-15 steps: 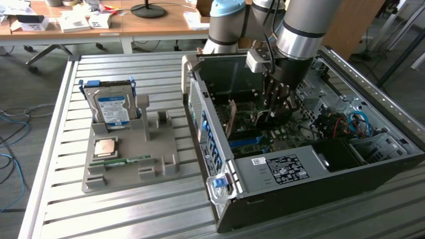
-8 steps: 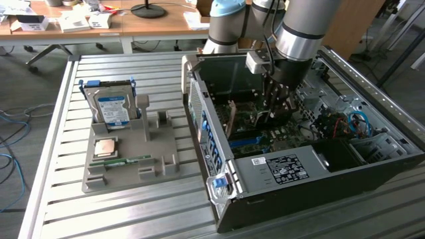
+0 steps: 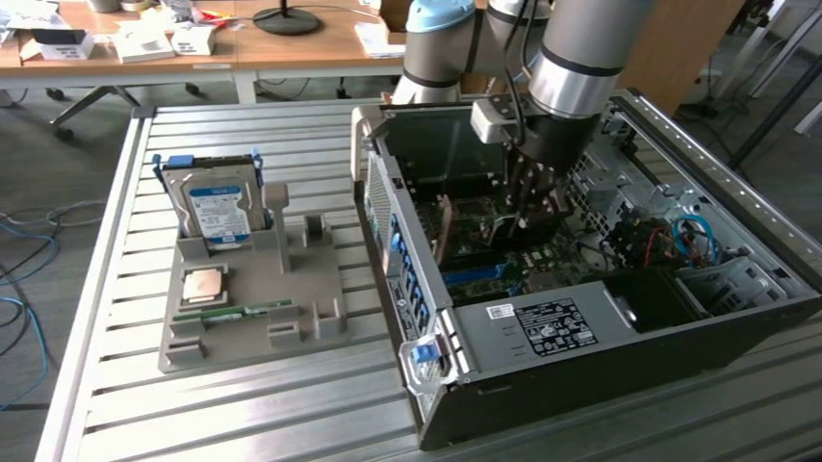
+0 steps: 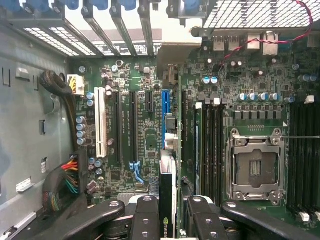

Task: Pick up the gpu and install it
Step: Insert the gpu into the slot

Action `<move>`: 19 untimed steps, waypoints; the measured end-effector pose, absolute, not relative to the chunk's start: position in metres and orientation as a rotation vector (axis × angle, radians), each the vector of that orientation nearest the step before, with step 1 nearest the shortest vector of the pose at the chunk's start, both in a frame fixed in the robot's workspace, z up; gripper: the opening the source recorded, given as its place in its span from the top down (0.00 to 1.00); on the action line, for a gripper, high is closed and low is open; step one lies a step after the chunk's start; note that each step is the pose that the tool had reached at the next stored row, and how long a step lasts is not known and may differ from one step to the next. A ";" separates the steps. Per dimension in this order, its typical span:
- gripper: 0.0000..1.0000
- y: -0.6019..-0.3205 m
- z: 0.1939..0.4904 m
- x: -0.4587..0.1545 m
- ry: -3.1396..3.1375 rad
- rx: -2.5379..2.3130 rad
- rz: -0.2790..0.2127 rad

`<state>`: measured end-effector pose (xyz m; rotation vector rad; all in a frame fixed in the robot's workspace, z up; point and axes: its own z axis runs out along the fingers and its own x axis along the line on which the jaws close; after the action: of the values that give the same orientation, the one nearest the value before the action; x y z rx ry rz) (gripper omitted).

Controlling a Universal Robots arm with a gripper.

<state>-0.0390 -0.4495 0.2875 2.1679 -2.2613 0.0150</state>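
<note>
In the exterior view, an open computer case [image 3: 514, 395] stands on the slatted metal table [image 3: 257, 404] toward the exterior view's right edge. The arm reaches down into it, and the gripper [image 3: 525, 221] is low over the boards inside. A grey holder [image 3: 308, 289] sits toward the table's opposite edge. It carries a hard drive [image 3: 218, 207] standing upright at its far end, with a processor chip [image 3: 206, 286] and a narrow green memory stick [image 3: 231, 310] lying flat nearer the front.

In the wrist view, the gripper [image 4: 170, 220] is clenched on the gpu [image 4: 167, 185]. The card is seen edge-on between the black fingers [image 4: 145, 215]. It hangs above the green motherboard [image 4: 235, 75], in line with the blue slot [image 4: 165, 102] and beside the empty processor socket [image 4: 255, 167].
</note>
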 end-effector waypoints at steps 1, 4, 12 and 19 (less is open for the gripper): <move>0.74 -0.449 0.287 -0.039 -2.261 2.168 0.015; 0.74 -0.451 0.287 -0.040 -2.261 2.168 0.015; 0.74 -0.452 0.287 -0.045 -2.262 2.168 0.016; 0.74 -0.455 0.286 -0.048 -2.262 2.168 0.016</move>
<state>-0.0477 -0.4555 0.2864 2.1683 -2.2616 0.0160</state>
